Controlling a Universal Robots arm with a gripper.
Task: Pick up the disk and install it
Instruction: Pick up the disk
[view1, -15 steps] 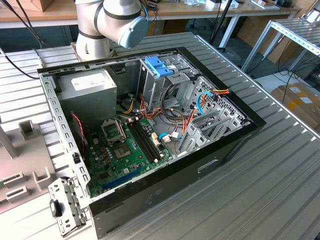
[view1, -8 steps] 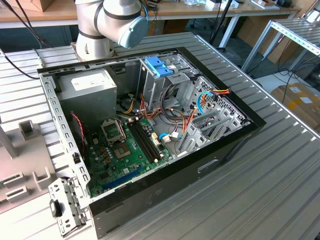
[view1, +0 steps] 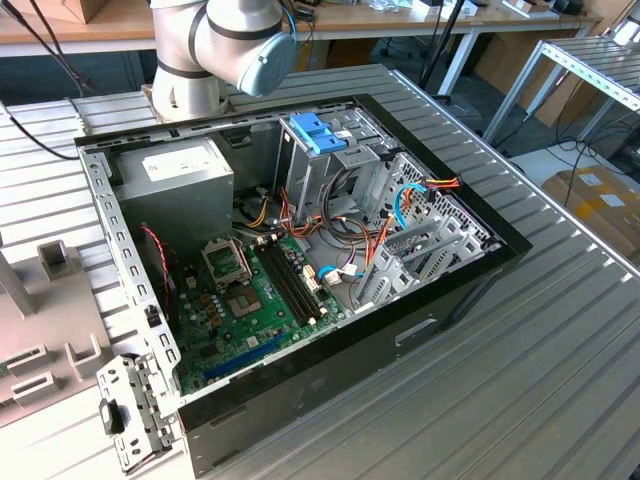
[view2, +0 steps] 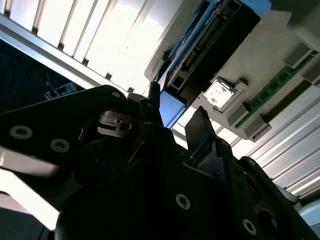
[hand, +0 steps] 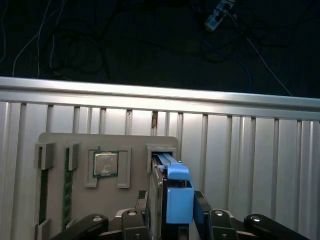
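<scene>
Exterior view above case (view1: 330, 372); both wrist views close on fixture (hand: 132, 145) (view2: 270, 50)

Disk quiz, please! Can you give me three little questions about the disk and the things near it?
1. True or false: the disk lies flat inside the computer case.
2. What colour are the disk's side rails? A red, B blue, C green.
3. Fill in: in the first wrist view, the grey holder also carries a square ___ beside the disk.

Key: 1 false, it stands on edge in the grey holder, with the gripper around it. 2 B. 3 chip.
</scene>
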